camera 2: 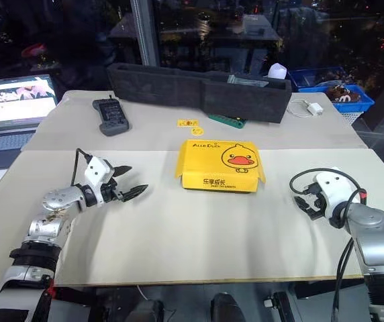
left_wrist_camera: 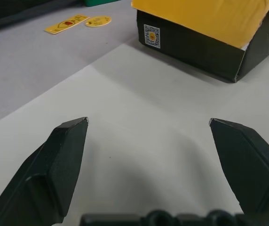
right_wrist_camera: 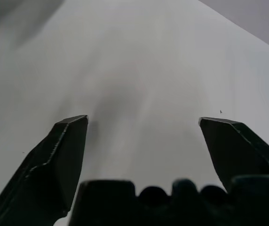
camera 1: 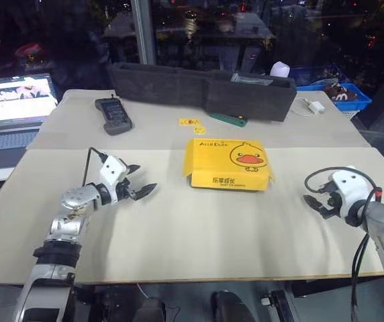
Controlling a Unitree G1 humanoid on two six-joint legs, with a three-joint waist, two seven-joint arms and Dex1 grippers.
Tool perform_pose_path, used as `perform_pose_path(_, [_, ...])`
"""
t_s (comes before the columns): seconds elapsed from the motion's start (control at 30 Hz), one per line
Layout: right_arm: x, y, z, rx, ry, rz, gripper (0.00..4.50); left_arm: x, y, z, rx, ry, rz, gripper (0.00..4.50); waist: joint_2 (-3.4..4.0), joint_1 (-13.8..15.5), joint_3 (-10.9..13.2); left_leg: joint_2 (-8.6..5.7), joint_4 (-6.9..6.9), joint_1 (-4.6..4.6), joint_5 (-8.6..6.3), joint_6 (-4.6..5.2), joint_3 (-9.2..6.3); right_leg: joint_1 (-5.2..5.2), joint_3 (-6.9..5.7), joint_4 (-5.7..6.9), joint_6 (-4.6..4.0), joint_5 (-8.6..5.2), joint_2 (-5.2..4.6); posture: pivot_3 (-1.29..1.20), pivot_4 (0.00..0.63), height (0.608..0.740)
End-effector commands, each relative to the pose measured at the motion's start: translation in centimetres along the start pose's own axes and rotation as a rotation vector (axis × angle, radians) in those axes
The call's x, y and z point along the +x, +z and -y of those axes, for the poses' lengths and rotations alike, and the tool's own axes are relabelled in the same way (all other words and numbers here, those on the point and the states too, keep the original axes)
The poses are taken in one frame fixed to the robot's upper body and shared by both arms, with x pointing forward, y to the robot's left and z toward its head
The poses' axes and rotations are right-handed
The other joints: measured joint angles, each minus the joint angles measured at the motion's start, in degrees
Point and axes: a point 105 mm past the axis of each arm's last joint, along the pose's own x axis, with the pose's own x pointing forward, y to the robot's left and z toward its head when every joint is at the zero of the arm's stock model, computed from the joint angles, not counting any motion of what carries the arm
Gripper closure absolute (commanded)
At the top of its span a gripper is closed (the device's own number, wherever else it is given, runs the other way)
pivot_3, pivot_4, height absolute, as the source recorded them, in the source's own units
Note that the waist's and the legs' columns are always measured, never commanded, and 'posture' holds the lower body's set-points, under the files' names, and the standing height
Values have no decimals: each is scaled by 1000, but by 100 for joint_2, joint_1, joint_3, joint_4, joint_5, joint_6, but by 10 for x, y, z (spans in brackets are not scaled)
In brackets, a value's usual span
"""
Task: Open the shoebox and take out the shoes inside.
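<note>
I am holding my left gripper (camera 1: 138,188) at the left of centre in the head view, released and spread wide, hovering over the desk (camera 1: 178,235) and aiming toward the shoebox (camera 1: 227,165). I judge this placement is for reaching the box's near side before lifting its lid. The shoebox is sitting just right of centre on the desk, yellow duck lid closed, so the shoes are hidden inside and I cannot say how they are lying. Behind it, two small yellow tags (camera 1: 190,123) are lying flat, and the long black foam tray (camera 1: 199,87) is stretching across the upper middle. My right gripper (camera 1: 315,201) is waiting at the right edge, also released and grasping nothing, well apart from the box, probably ready to steady it.

The left wrist view is showing me the box's dark side with a code sticker (left_wrist_camera: 152,36) and the lid's overhanging edge, which the head view is not resolving. The right wrist view is giving me bare desk between my fingers (right_wrist_camera: 59,160).
</note>
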Motion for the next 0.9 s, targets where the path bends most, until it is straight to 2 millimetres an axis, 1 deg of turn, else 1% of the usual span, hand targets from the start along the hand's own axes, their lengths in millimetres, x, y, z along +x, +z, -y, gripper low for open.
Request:
perform_pose_path(0.03, [1, 13, 10, -12, -51, 35, 1630, 7, 12, 0, 55, -17, 43, 516, 0, 4, 0, 0, 0, -1, 0, 0, 0, 0, 0, -1, 0, 0, 0, 0, 150, 715])
perform_pose_path(0.07, [2, 14, 10, -7, -55, 38, 1949, 10, 13, 1, 56, -20, 50, 676, 0, 4, 0, 0, 0, -2, 0, 0, 0, -1, 0, -2, 0, 0, 0, 0, 150, 715])
perform_pose_path(0.1, [3, 15, 11, -4, -57, 40, 2370, 12, 14, 0, 58, -17, 55, 1115, 0, 2, 0, 0, 0, -3, 0, 0, 0, -1, 0, -2, 0, 0, 0, 0, 150, 715])
perform_pose_path(0.13, [3, 16, 11, -3, -59, 41, 2669, 13, 14, 0, 58, -15, 58, 1412, 0, 7, 0, 0, 0, -3, 0, 0, 0, -1, 0, -1, 1, 1, 0, 0, 150, 715])
perform_pose_path(0.17, [4, 17, 11, -3, -59, 41, 3080, 14, 14, 0, 59, -13, 60, 1872, 0, 12, 0, -1, 0, -2, 0, 0, 0, 0, 0, 0, 1, 1, -1, 0, 150, 715])
perform_pose_path(0.27, [7, 17, 12, -3, -70, 32, 3969, 20, 15, 1, 62, -12, 62, 2743, 0, 11, 0, 0, 0, -2, 0, 0, 0, 0, 0, 1, 1, 1, 0, 0, 150, 715])
perform_pose_path(0.3, [13, 18, 10, -6, -68, 23, 4375, 27, 13, 4, 63, -15, 55, 3146, 0, 11, 0, -1, 0, -2, 0, 0, 0, 0, 0, 0, 1, 1, 0, 0, 150, 715])
perform_pose_path(0.33, [21, 20, 6, -26, -60, 16, 4500, 37, 10, 9, 67, -25, 40, 3332, 0, 10, 0, -1, 0, -2, 0, 0, 0, 0, 0, 0, 1, 1, -1, 0, 150, 715])
perform_pose_path(0.4, [37, 27, -6, -75, -12, 14, 4500, 56, 6, 18, 77, -38, 12, 3332, 0, 11, 0, -4, 5, 4, 3, 4, 0, 9, 0, -1, 4, 6, -1, 0, 150, 715])
perform_pose_path(0.47, [47, 34, -13, -85, 16, 26, 4500, 67, 7, 23, 84, -59, 16, 3332, 0, 5, 0, -6, 5, 4, 7, 10, 0, 9, 0, -3, 5, 9, -1, 0, 150, 715])
perform_pose_path(0.57, [66, 43, -18, -110, 40, 33, 4500, 89, 20, 37, 100, -99, 46, 3332, 1, -2, 2, -5, -3, -11, 6, 10, 0, -10, 0, -4, 2, 7, 0, 0, 150, 715])
perform_pose_path(0.63, [78, 51, -26, -153, 72, 43, 4500, 107, 36, 50, 108, -146, 79, 3332, 1, 1, 4, -6, -3, -25, 7, 11, -2, -20, -1, -6, 1, 8, -1, 0, 150, 715])
perform_pose_path(0.67, [82, 53, -28, -164, 84, 48, 4500, 111, 40, 54, 109, -161, 89, 3332, 1, 9, 4, -8, -2, -27, 7, 11, -2, -19, -1, -9, -17, 20, -3, 0, 150, 715])
perform_pose_path(0.77, [91, 67, -43, -211, 137, 82, 4500, 120, 51, 61, 140, -190, 106, 3332, 1, 7, 4, -10, -3, -28, 7, 11, -2, -18, -2, -12, -30, 31, -4, 0, 150, 715])
perform_pose_path(0.83, [92, 87, -63, -235, 214, 153, 4500, 121, 54, 62, 152, -200, 115, 3332, 2, -16, 4, -9, -4, -26, 6, 11, -3, -18, -3, -11, -30, 30, -4, 0, 150, 715])
perform_pose_path(0.9, [87, 108, -90, -246, 323, 244, 4500, 118, 53, 61, 171, -207, 114, 3332, 2, -59, 4, -8, -5, -25, 6, 11, -4, -18, -3, -7, -24, 27, -3, 0, 150, 715])
